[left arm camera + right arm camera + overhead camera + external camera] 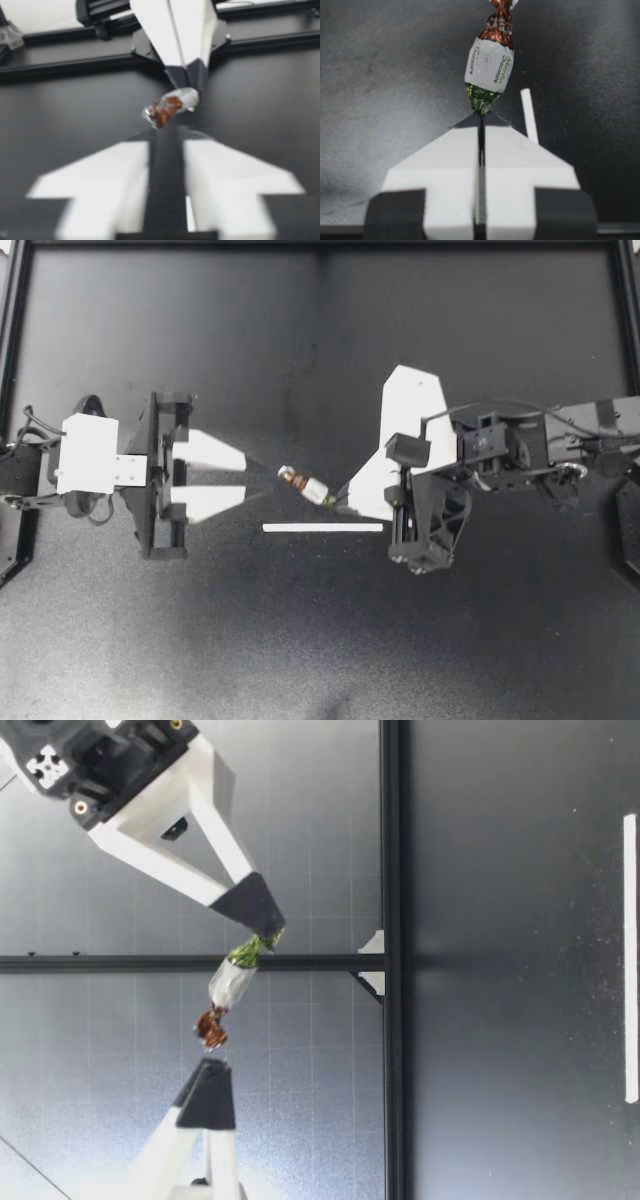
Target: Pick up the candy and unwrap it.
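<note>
A matte black counter fills the top view, edged by a black metal frame. A thin white strip lies flat on the counter near its middle. In the low view a pale gridded backdrop stands behind the frame's rails.

A small foil-wrapped candy hangs in the air well above the counter, between the two arms. It has a white band round the middle, one green twisted end and one brown twisted end. The right gripper has its white jaws pressed together on the green twist. The left gripper faces it from the other side, its jaws parted by a moderate gap and holding nothing. The brown twist sits just ahead of that gap, near the tips but apart from them.

The candy's long axis runs from one gripper toward the other, tilted with its brown end higher, and angled slightly across the counter in the top view. Its brown end points at the left gripper; its green end points back into the right jaws. In the top view the white strip lies just beside the candy.
</note>
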Motion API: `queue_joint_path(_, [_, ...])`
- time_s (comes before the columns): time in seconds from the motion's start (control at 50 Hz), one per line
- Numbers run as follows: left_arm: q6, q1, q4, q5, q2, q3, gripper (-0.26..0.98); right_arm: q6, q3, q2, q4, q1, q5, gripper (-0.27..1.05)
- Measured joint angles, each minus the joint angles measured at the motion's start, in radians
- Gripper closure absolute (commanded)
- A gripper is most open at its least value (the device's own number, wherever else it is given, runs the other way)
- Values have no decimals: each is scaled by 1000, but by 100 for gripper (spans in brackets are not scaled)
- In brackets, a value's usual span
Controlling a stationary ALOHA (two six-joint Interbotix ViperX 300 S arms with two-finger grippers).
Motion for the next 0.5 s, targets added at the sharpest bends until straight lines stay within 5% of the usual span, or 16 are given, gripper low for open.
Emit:
queue_joint_path(0.08, [-11,0,-8,0,9,-8,15,0,-5,5,0,3,0,94])
queue_joint_path(0.24, [-21,0,-18,0,34,-26,18,0,-9,11,0,6,0,94])
queue_joint_path(0.5, [-20,0,-12,0,54,-40,38,0,-9,15,0,9,0,94])
